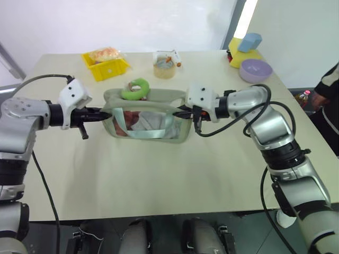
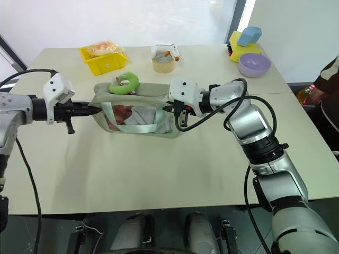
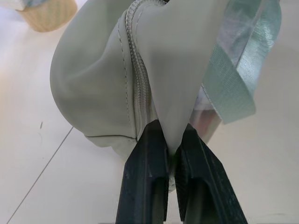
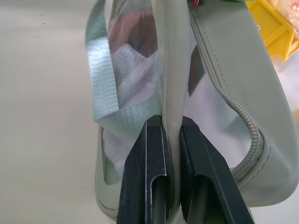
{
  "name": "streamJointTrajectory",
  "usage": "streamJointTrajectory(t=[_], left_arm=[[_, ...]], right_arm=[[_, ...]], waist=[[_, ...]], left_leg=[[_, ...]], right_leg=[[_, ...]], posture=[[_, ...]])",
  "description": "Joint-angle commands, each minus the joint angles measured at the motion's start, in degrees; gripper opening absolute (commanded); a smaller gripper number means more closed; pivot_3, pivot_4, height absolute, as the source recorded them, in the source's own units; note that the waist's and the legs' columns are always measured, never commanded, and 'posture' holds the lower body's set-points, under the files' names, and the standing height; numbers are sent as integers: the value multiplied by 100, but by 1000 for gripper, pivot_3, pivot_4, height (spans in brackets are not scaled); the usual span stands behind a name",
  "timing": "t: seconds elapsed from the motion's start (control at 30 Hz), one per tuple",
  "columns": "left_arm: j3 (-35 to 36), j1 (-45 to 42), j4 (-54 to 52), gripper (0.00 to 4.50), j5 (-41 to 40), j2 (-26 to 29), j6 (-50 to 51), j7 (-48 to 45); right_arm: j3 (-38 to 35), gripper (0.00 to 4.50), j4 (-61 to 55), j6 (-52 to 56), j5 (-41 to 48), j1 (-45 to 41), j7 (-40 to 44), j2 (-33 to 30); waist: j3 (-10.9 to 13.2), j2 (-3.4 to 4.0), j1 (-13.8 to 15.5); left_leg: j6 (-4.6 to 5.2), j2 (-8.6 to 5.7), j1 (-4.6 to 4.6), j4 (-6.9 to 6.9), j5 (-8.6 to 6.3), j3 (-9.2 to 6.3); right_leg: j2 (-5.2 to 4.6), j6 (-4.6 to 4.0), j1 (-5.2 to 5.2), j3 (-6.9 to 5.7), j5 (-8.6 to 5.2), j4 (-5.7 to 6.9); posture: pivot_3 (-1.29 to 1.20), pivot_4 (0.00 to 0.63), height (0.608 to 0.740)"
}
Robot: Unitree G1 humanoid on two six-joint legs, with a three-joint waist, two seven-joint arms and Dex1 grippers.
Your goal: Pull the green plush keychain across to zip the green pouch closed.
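Observation:
The green pouch stands on the table, held between both arms, its clear window and pale straps facing me. My left gripper is shut on the pouch's left end, and the fabric edge is pinched between its black fingers. At the pouch's right end my right gripper is shut on the edge in the same way. The green plush keychain lies on the pouch's top, left of the middle. The zipper teeth run along the top seam.
A yellow bin with packets stands at the back left, and a small beige cup behind the pouch. A purple bowl and yellow and blue blocks sit at the back right. A person's sleeve shows at the right edge.

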Motion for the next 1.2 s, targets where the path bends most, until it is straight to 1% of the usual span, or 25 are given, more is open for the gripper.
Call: streamJointTrajectory(t=[0.03,0.1,0.13,0.23,0.3,0.37,0.47,0.57,0.7,0.87,0.97,1.07,1.1,1.13,1.17,1.2], left_arm=[[52,62,-217,0,58,175,-168,-142],[25,118,-212,0,129,190,-258,-156],[13,123,-188,0,168,194,-306,-154],[38,123,-151,0,175,189,-341,-167],[58,136,-151,0,165,186,-349,-168],[49,135,-127,0,190,183,-383,-163],[23,109,-89,0,237,159,-423,-140],[27,99,-168,0,230,158,-383,-126],[69,155,-296,0,203,181,-315,-115],[140,309,-467,0,194,214,-246,-35],[185,390,-531,0,180,230,-221,-3],[203,431,-537,0,181,230,-229,9],[195,432,-520,0,193,226,-250,14],[186,428,-516,0,200,215,-259,26],[166,394,-503,0,203,182,-261,45],[145,362,-485,0,208,155,-274,55]], right_arm=[[-316,808,-177,695,577,-393,229,77],[-449,1546,-57,1054,819,-764,326,90],[-506,2156,67,1169,872,-953,276,125],[-776,3613,537,1594,1255,-1574,313,281],[-1098,3613,1456,1778,1338,-2247,-205,725],[-1225,3613,2175,1836,1269,-2633,-644,1071],[-1101,3613,2794,1577,1161,-2828,-753,1450],[-1046,3613,3710,1301,972,-3086,-1101,1909],[-951,3613,4315,1106,824,-3186,-1026,2128],[-819,3613,4545,968,642,-3112,-973,2229],[-949,2793,4479,1087,737,-3135,-891,2230],[-956,1349,4320,1202,768,-3122,-730,2177],[-957,746,4260,1250,774,-3108,-686,2160],[-953,287,4169,1308,781,-3080,-639,2134],[-954,59,4012,1414,805,-3037,-586,2081],[-962,59,3875,1501,820,-3003,-551,2031]], waist=[[0,0,-9],[1,2,-9],[2,3,-9],[1,2,3],[1,2,-14],[1,3,-22],[-1,0,-19],[-1,0,-26],[0,1,-20],[0,1,-29],[0,1,-29],[0,1,-28],[0,1,-28],[0,1,-28],[0,1,-27],[0,1,-27]], left_leg=[[0,0,0,0,0,0],[0,0,0,-2,0,1],[0,1,0,-2,0,2],[0,1,0,-2,0,1],[1,1,-1,-2,0,2],[0,1,1,-3,0,7],[0,2,2,-9,0,7],[0,0,-3,-8,0,9],[0,1,-8,-9,0,6],[0,1,-9,-9,0,6],[0,1,-8,-9,0,5],[0,1,-9,-9,0,5],[0,1,-8,-9,0,5],[0,1,-8,-9,0,5],[0,1,-8,-9,0,4],[0,1,-8,-9,0,5]], right_leg=[[0,0,0,0,0,0],[0,0,-1,0,0,0],[0,0,-2,0,0,0],[0,0,-3,0,0,1],[0,0,-2,0,0,0],[0,-1,-4,2,0,2],[1,-1,-3,1,0,1],[-3,0,-3,2,1,1],[-1,0,-7,0,0,3],[-3,0,-7,1,1,2],[-3,0,-7,1,1,2],[-3,0,-7,1,1,3],[-3,0,-7,1,1,3],[-3,0,-7,1,1,2],[-3,0,-7,1,1,2],[-3,0,-7,1,1,3]], posture=[[0,150,739],[0,150,739],[0,150,739],[0,150,739],[0,150,739],[0,150,739],[0,150,739],[0,150,739],[0,150,739],[0,150,739],[0,150,739],[0,150,739],[0,150,739],[0,150,739],[0,150,739],[0,150,739]])
